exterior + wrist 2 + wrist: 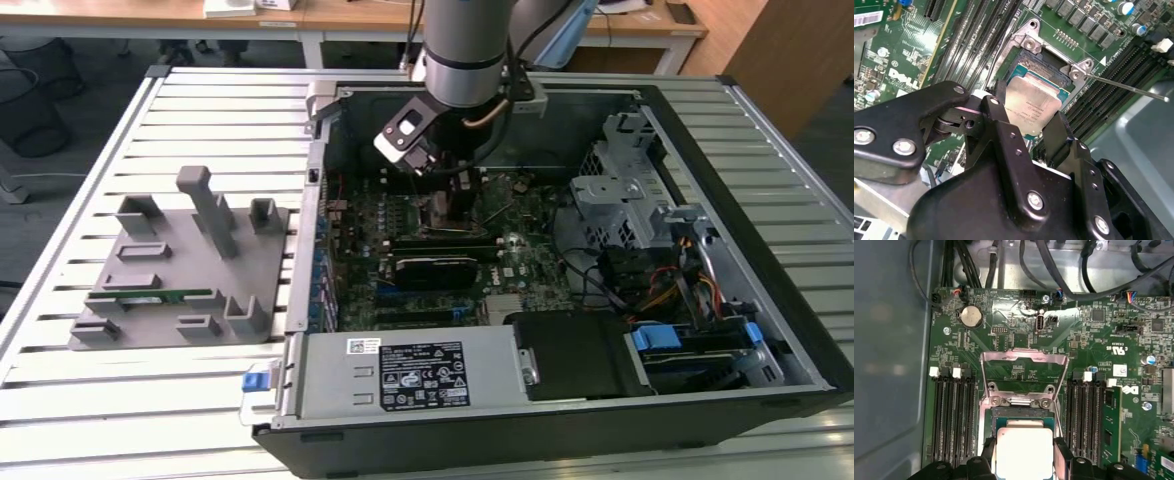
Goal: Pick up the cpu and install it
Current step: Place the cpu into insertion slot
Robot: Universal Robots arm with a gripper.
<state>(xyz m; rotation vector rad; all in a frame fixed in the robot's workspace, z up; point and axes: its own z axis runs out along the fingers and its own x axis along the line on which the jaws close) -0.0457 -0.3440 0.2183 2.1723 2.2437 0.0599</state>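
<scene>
With the arm reaching down into the open case, the gripper hangs over the middle of the board, right at the socket

Step in hand, as I judge it: the install, not the pick. The cpu is off the table and at the socket

Tool state: both wrist views show the fingers pressed against two opposite edges of the cpu, silver top up. I read that as clamped on the chip, not let go

Where the chip is: squarely over the socket opening, its far edge near the socket's hinge end. I cannot tell whether it sits down in the recess or floats just above it. The second wrist view shows the dark socket frame just beyond the cpu's own teal rim, which suggests it is low and close

Load plate is swung up and back, clear of the chip. Lever is unlatched and sticks out over the memory slots

What the seating calls for, my judgement:
- chip square to the socket frame, corners matched, no tilt
- straight vertical travel, no sideways drag across the contacts
- no downward force; it should drop in under its own weight
- fingers to part only once the chip lies flat, and without nudging it

Risk: a skewed set-down could bend contacts
</scene>
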